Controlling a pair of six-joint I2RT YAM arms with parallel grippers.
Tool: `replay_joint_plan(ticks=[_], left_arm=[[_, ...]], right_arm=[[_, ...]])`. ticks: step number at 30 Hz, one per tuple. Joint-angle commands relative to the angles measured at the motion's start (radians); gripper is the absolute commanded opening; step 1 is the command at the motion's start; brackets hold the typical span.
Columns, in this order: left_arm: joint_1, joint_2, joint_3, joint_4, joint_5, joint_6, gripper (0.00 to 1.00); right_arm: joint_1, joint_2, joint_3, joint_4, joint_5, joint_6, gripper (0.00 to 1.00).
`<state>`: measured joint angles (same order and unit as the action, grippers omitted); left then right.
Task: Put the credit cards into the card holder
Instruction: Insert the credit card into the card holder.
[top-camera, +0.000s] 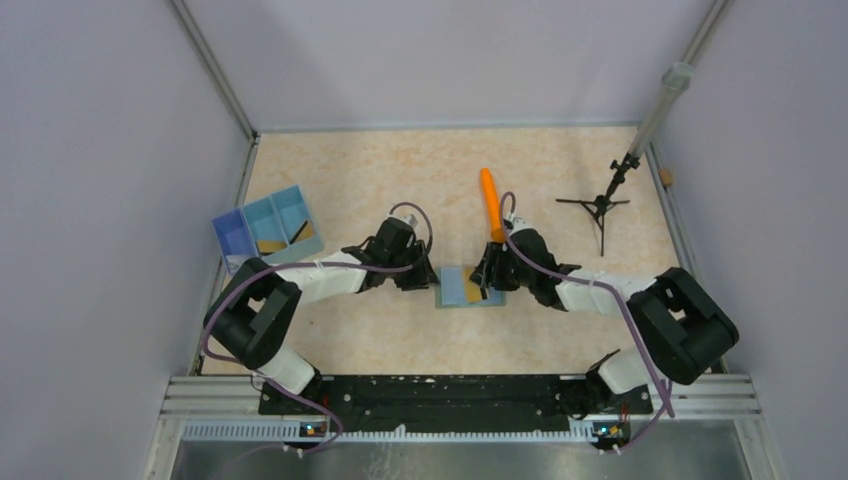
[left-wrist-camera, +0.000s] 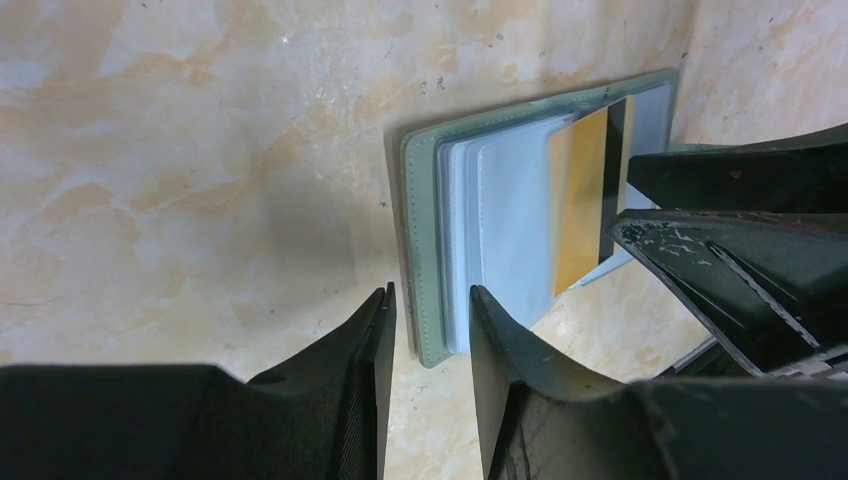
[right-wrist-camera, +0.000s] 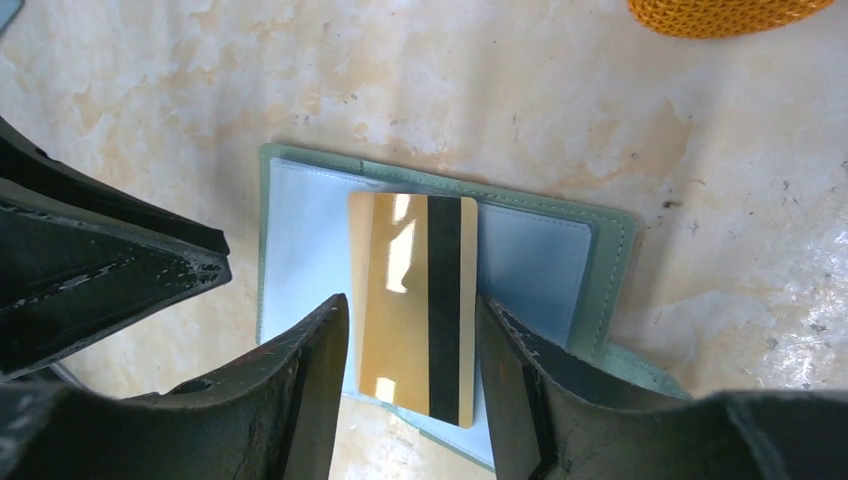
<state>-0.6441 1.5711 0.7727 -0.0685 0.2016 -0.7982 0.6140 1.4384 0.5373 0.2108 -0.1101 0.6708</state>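
The card holder (top-camera: 455, 290) lies open on the table, grey-green rim and pale blue inside; it also shows in the left wrist view (left-wrist-camera: 425, 230) and the right wrist view (right-wrist-camera: 300, 230). A gold credit card (right-wrist-camera: 395, 300) with a dark stripe lies over its pale blue pocket, its near end short of the holder's edge; it also shows in the left wrist view (left-wrist-camera: 578, 200). My right gripper (right-wrist-camera: 412, 325) has a jaw at each long edge of this card. My left gripper (left-wrist-camera: 430, 320) is open and straddles the holder's left edge, one finger (left-wrist-camera: 495, 340) over the pages. More gold cards (top-camera: 270, 245) lie in the tray.
A blue three-compartment tray (top-camera: 235, 235) stands at the left edge. An orange cylinder (top-camera: 490, 200) lies just behind the right gripper (top-camera: 490, 278), and shows in the right wrist view (right-wrist-camera: 720, 12). A black stand (top-camera: 600, 205) is at the back right. The left gripper (top-camera: 425, 278) is beside the holder.
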Motion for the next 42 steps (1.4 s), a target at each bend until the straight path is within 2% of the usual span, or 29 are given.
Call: replay_joint_plan(ticks=[1,7,16,21,27,35,38,42], left_arm=[[-0.004,-0.028,-0.024,0.060,0.031,-0.033,0.37],[-0.009,0.030,-0.036,0.164,0.084,-0.073,0.36],[-0.012,0.045,-0.051,0.181,0.080,-0.094,0.30],[-0.015,0.043,-0.076,0.196,0.083,-0.107,0.24],[-0.021,0.041,-0.088,0.191,0.069,-0.110,0.23],[-0.032,0.028,-0.093,0.179,0.052,-0.103,0.22],[-0.034,0.018,-0.099,0.167,0.044,-0.094,0.22],[-0.034,-0.010,-0.105,0.148,0.033,-0.079,0.25]], right_arm=[[0.012,0.040,0.043,-0.044,0.013,-0.061,0.47],[0.016,0.105,0.065,-0.031,-0.038,-0.055,0.42],[0.051,0.093,0.070,-0.052,-0.051,0.011,0.35],[0.066,0.051,0.023,-0.023,0.003,0.072,0.30],[0.072,0.010,-0.047,0.021,0.055,0.148,0.20],[0.088,-0.072,-0.152,0.124,0.143,0.255,0.15],[0.090,-0.085,-0.164,0.128,0.143,0.262,0.15],[0.092,-0.135,-0.160,0.066,0.163,0.223,0.27]])
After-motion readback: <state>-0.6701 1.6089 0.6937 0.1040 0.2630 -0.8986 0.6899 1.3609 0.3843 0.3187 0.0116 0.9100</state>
